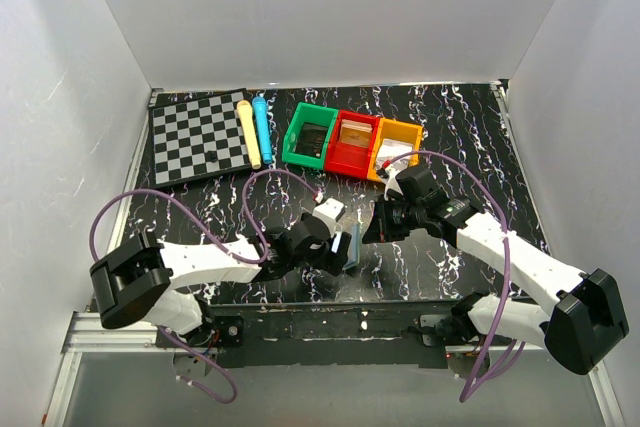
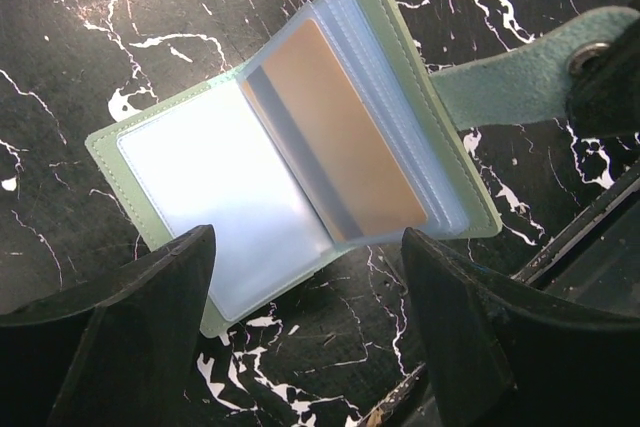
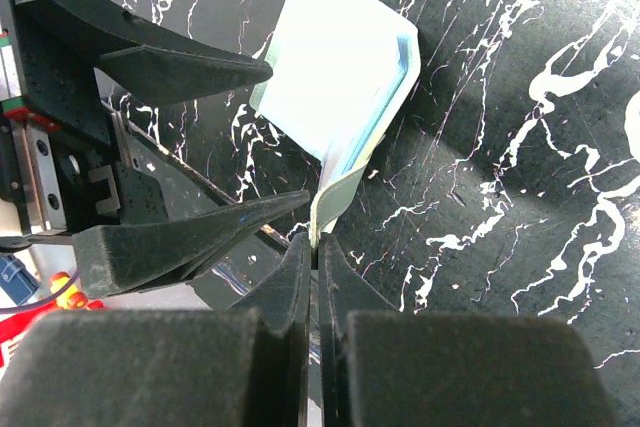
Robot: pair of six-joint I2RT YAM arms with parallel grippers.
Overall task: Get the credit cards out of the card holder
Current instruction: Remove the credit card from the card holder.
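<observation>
Card holder point(image 1: 352, 247): lower centre of the overhead view, over the bench point(image 1: 450, 137), edge-on between both tools. Only the left wrist view showed it spread open, a tan-orange card point(image 2: 340, 137) in a clear pocket. Left tool point(image 2: 308, 247): fingers wide apart, gripping nothing. Right tool point(image 3: 318, 252): pinched tight on the holder's tab point(image 3: 335, 197).
</observation>
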